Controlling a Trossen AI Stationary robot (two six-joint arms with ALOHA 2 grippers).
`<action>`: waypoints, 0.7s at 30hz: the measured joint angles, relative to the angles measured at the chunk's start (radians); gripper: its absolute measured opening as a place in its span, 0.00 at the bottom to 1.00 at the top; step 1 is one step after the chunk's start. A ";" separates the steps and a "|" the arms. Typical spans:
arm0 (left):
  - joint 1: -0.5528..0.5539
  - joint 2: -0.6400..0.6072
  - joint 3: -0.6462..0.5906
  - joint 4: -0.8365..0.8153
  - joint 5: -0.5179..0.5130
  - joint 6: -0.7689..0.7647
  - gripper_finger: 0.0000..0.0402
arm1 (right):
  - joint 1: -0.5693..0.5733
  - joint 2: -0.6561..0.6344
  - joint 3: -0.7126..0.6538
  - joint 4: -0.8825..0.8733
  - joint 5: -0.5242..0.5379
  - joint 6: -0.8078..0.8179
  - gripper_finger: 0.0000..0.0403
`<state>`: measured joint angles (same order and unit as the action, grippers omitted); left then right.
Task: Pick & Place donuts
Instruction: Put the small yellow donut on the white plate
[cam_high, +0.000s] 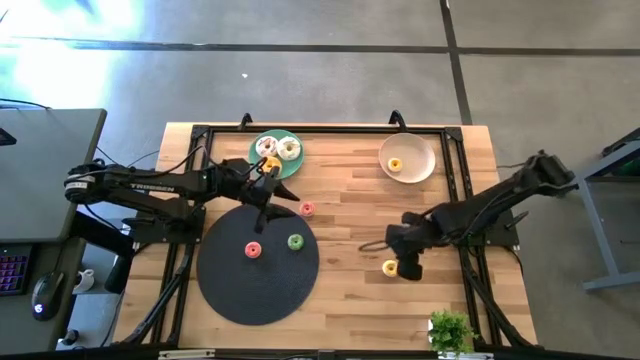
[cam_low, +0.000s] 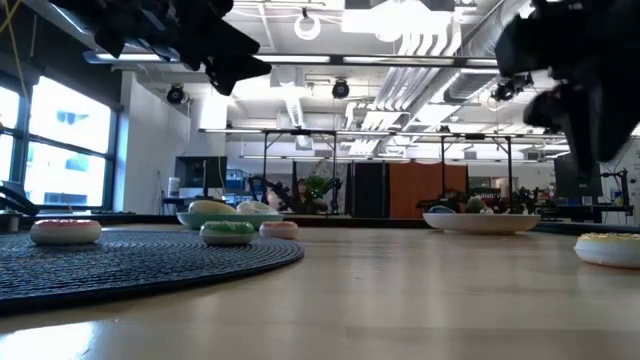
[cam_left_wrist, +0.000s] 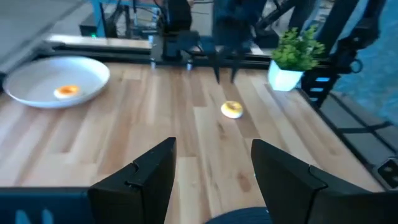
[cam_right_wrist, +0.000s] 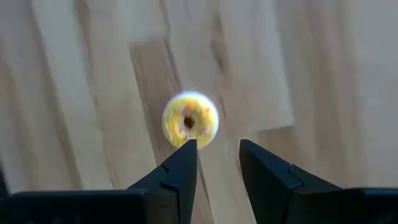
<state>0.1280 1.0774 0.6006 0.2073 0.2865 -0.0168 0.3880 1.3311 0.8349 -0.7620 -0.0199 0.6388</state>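
Nearby, potted plant (cam_high: 451, 329) (beside yellow donut (cam_high: 390, 267)).

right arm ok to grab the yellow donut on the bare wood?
Probably yes. The right gripper hangs open just above the yellow donut, which lies alone on the wood with nothing in between; the gripper sits slightly off-centre.

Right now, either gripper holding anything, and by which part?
Nothing held. Right gripper is open above the yellow donut; left gripper is open, empty.
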 joint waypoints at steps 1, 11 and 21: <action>0.000 0.000 0.000 0.001 -0.003 0.011 0.51 | 0.008 0.028 0.000 0.001 -0.008 0.001 0.29; 0.002 0.000 0.000 -0.001 -0.035 0.014 0.51 | 0.015 0.220 0.000 0.106 -0.045 0.012 0.29; 0.002 0.000 0.000 0.000 -0.035 0.013 0.51 | 0.006 0.230 0.000 0.135 -0.080 0.045 0.29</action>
<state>0.1303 1.0771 0.6010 0.2069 0.2516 -0.0036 0.3937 1.5610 0.8352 -0.6271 -0.0996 0.6840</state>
